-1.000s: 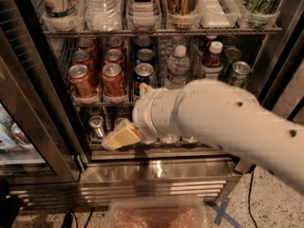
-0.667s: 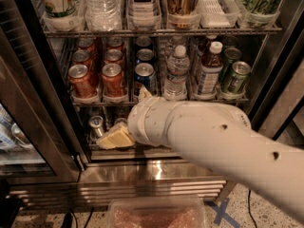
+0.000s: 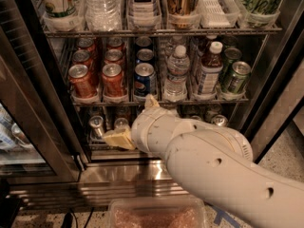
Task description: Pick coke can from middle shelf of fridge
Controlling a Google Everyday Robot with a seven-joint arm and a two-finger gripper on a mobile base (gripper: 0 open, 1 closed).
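Several red coke cans stand in two lanes at the left of the middle shelf [image 3: 95, 101] of the fridge [image 3: 118, 175]. The front ones are a coke can [image 3: 83, 80] and the coke can [image 3: 112, 79] beside it. My gripper [image 3: 118, 138] is below that shelf, in front of the lower shelf, under the second lane of red cans and touching no can. My thick white arm [image 3: 209, 170] runs from it to the lower right and hides much of the lower shelf.
A blue Pepsi can [image 3: 145, 78], a water bottle [image 3: 176, 72], a capped bottle [image 3: 209, 70] and green cans [image 3: 236, 76] fill the middle shelf's right lanes. Tall bottles stand on the rack above. Silver-topped cans [image 3: 96, 124] sit on the lower shelf. The dark door frame [image 3: 42, 103] stands at left.
My arm has swung lower and to the left, uncovering the right side of the middle shelf. The gripper has stayed almost in place below the red cans.
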